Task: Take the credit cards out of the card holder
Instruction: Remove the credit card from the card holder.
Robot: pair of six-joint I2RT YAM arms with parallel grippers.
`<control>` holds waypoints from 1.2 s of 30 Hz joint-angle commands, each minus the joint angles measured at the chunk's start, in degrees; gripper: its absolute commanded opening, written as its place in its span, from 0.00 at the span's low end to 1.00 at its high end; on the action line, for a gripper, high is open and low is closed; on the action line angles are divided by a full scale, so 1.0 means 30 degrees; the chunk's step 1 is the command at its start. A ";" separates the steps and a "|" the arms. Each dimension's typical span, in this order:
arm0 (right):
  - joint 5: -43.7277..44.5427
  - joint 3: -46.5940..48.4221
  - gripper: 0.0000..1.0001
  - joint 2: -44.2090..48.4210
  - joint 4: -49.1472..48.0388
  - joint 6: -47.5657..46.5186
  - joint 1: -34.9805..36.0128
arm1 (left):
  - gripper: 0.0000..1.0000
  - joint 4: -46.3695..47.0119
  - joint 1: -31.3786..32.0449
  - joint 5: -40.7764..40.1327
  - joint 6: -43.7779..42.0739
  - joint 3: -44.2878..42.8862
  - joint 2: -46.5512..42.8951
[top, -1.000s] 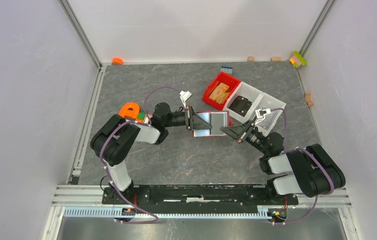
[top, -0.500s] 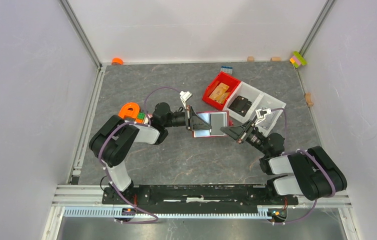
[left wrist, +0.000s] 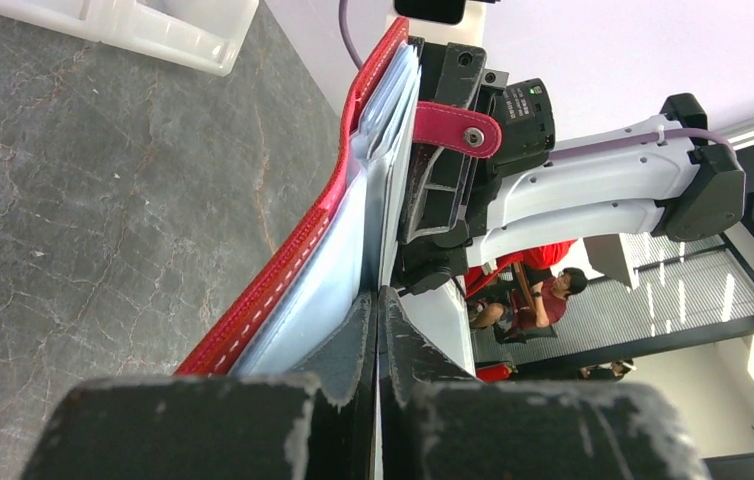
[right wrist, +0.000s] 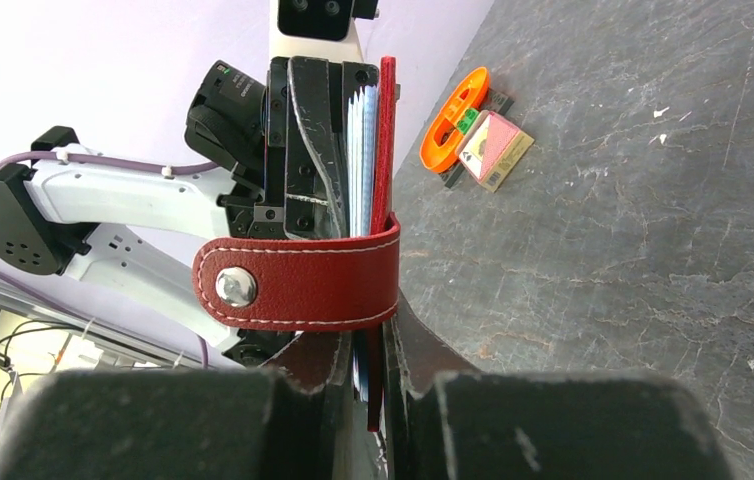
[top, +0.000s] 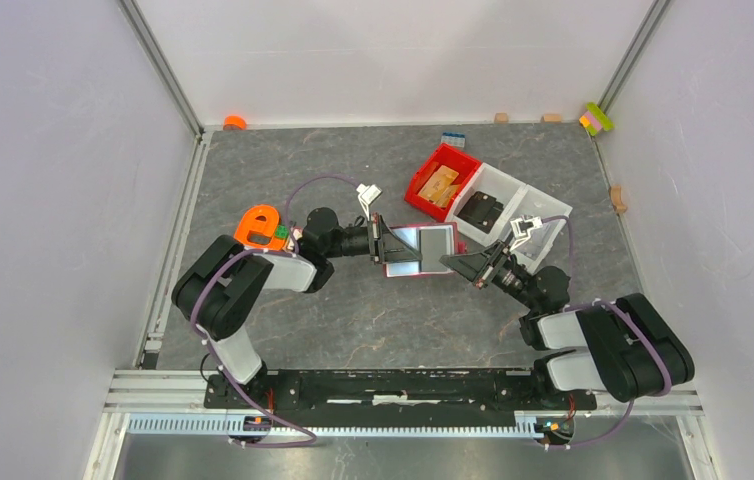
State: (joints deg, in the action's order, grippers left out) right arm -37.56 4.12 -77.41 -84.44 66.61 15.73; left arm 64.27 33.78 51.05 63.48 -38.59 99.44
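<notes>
Grey marbled desk [top: 283, 160] fills the walled cell, and the card holder [top: 423, 262] is open above its middle, just in front of the red bin [top: 423, 187] and held between both arms. It is lifted clear of the desk.

Compared with a second ago, the left arm's elbow has swung outward and nearer to the base. That uncovers more of the orange tool [top: 258, 224] beside it. The left gripper [top: 385, 243] has slid slightly left along the holder's edge. The holder and the right arm look unchanged.

The left arm rises from its base, bends at the far left, and lays its forearm almost level toward the right. Its wrist view shows the fingers [left wrist: 358, 335] pressed tight together on a thin pale edge of the plastic sleeves [left wrist: 318, 290], which fan out light blue inside the red stitched cover.

The right arm stays folded low at the right and stretches its forearm up and left. The right gripper [top: 458, 262] has its fingers [right wrist: 418, 350] clamped on the holder's lower right edge, just under the snap strap [right wrist: 303, 285].
</notes>
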 commanded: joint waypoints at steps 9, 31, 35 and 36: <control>0.1135 0.0684 0.22 -0.0338 0.3381 -0.3440 0.0028 | 0.02 -0.2987 -0.0333 -0.1010 -0.1998 -0.0321 -0.0380; 0.4863 0.3734 0.55 -0.3683 1.1118 -0.8195 0.2270 | 0.27 -1.7619 -0.0005 -0.8664 -0.9813 -0.2043 -0.2366; 0.5471 0.4405 0.57 -0.3766 1.2709 -0.9110 0.2546 | 0.39 -2.1231 0.1179 -1.2147 -1.1965 -0.2602 -0.3681; 0.5563 0.4558 0.55 -0.3773 1.3061 -0.9310 0.2586 | 0.48 -2.2044 0.1418 -1.2830 -1.2230 -0.2635 -0.3992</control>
State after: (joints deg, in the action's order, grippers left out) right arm -23.42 14.66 -89.01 -48.97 42.78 22.63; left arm 10.35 34.96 24.21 36.03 -43.70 92.03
